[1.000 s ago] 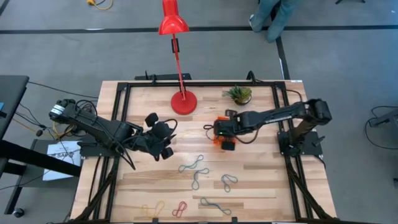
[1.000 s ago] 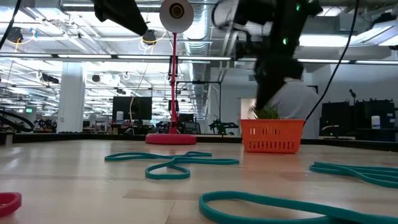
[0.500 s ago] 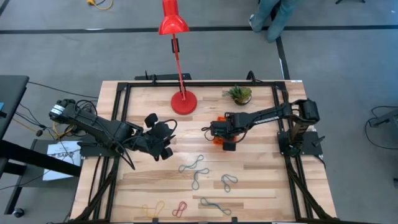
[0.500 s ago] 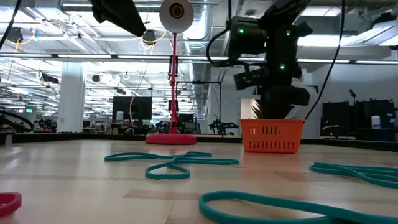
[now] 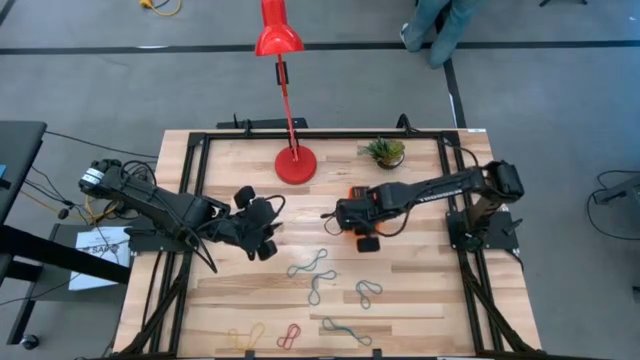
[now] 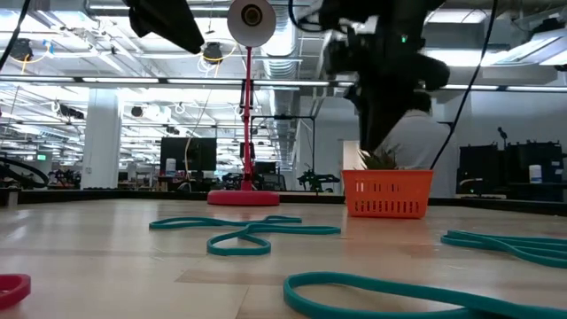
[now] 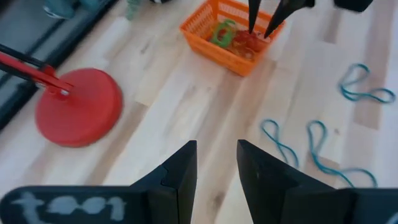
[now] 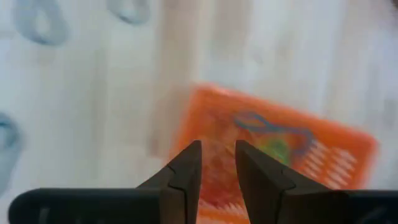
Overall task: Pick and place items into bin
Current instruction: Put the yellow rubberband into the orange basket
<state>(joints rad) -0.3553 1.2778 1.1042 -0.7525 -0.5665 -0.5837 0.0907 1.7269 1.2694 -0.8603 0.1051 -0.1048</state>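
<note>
The orange bin point(image 5: 357, 191) stands mid-table on its base, in front of the potted plant. In the left wrist view the bin point(image 7: 208, 38) holds red and green bands point(image 7: 239, 38). The right wrist view shows the bin point(image 8: 339, 146) with a teal band point(image 8: 273, 127) lying inside. My right gripper point(image 8: 218, 143) hangs open over the bin's left part, pointing down, with nothing between its fingers point(image 7: 260, 30). My left gripper point(image 7: 216, 144) is open and empty, raised left of the bin point(image 5: 262, 228). Teal bands point(image 5: 312, 265), a yellow band point(image 5: 246, 338) and a red band point(image 5: 288, 335) lie flat nearer the table's near edge.
The red lamp base point(image 5: 295, 165) stands left of the bin and its pole leans over the far edge. A small potted plant point(image 5: 385, 151) sits just beyond the bin. More teal bands point(image 6: 244, 232) lie in front of the bin point(image 6: 388, 197). A black frame runs around the tabletop.
My right gripper dipped toward the bin, then rose again, and shifted a little toward the table's near edge. The bin and the bands on the table stayed where they were.
</note>
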